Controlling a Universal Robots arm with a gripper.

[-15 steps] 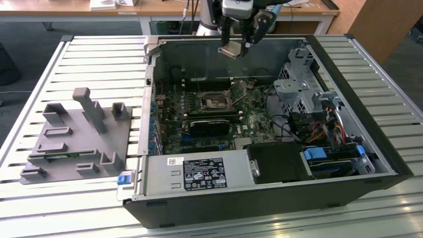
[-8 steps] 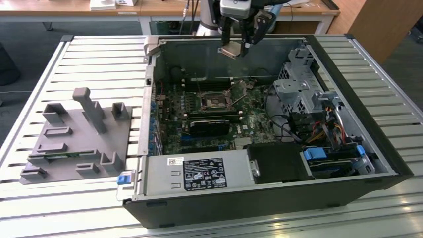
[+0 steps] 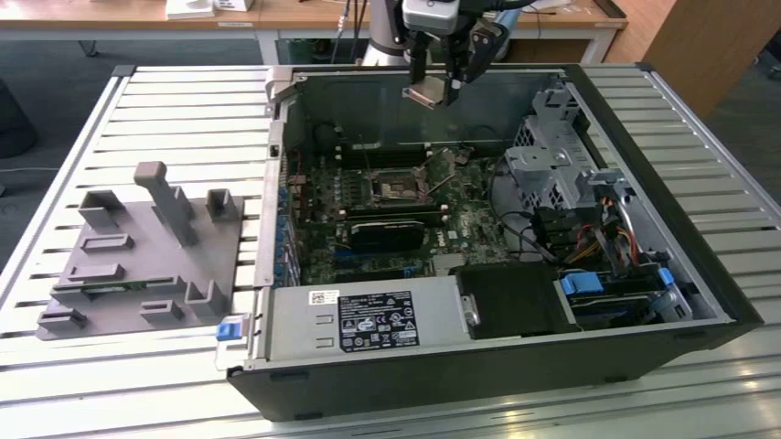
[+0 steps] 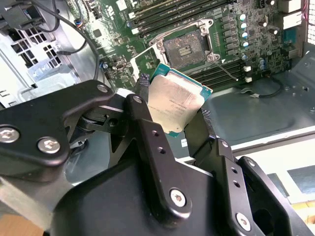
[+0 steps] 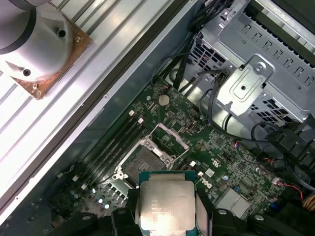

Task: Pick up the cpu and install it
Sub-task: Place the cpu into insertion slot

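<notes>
Exterior view, upper centre: the black two-finger gripper [image 3: 436, 90] clamps the small silvery square cpu [image 3: 427, 94] above the open black computer case [image 3: 513, 380]. The dark metal-framed socket [image 3: 401, 189] sits mid-frame below, and the grey moulded tray [image 3: 134, 265] lies at the exterior view's left. Second wrist view: cpu [image 4: 173, 105] tilted between both fingers [image 4: 147, 123], socket [image 4: 184, 46] beyond it. First wrist view: cpu [image 5: 166, 205] apart from the socket [image 5: 145, 162], silver drive cage [image 5: 256, 83] alongside.
</notes>
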